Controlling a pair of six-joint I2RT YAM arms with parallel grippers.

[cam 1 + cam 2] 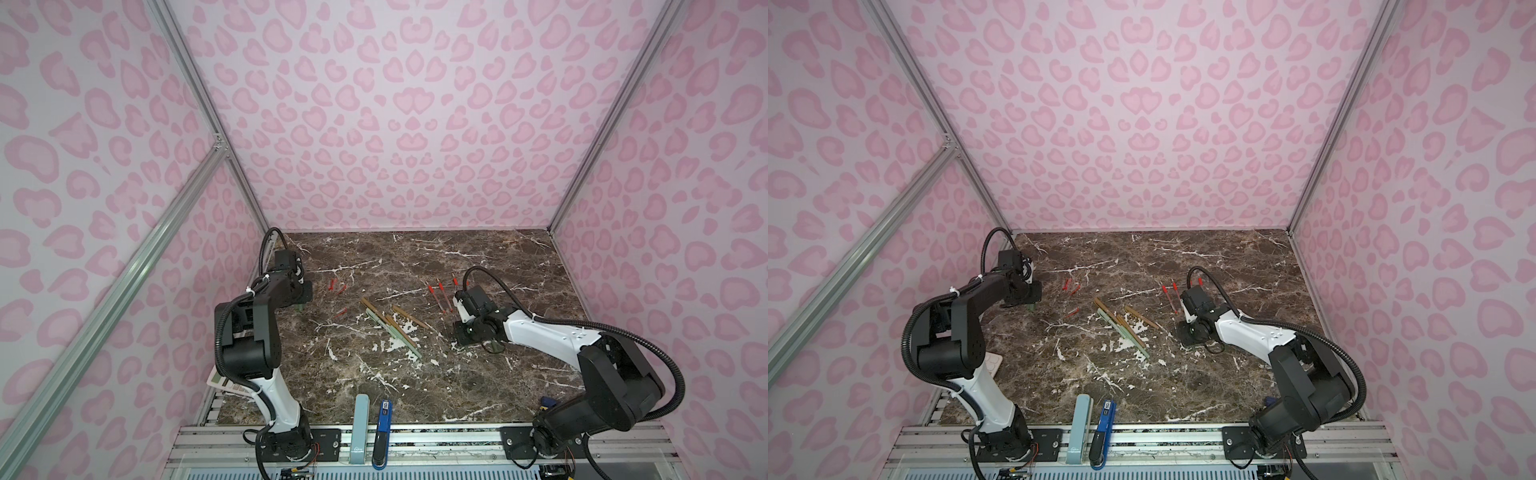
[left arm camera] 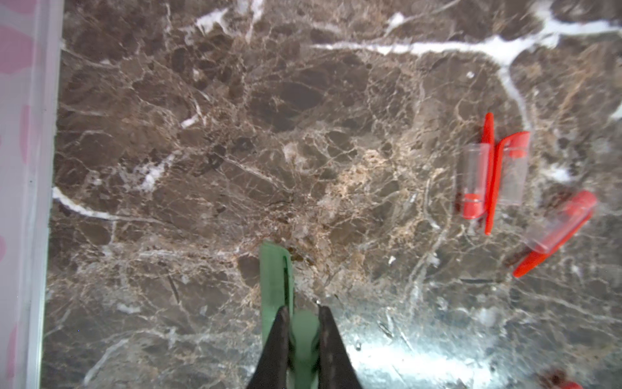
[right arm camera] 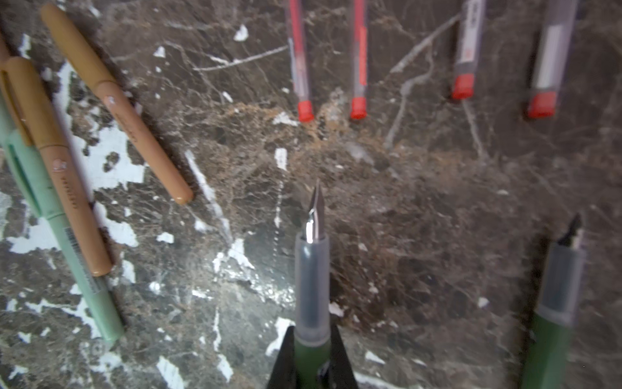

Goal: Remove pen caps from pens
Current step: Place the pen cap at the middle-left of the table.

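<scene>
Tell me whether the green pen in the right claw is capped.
Uncapped: the green pen shows its bare metal nib beyond the right claw.

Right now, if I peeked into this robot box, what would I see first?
The pink spotted walls jump out first, all around the brown marble table. Then the left claw pinches a green pen cap near the table's left edge, beside loose red caps. The right claw holds a green fountain pen, its shiny nib bare, on the right side.
</scene>
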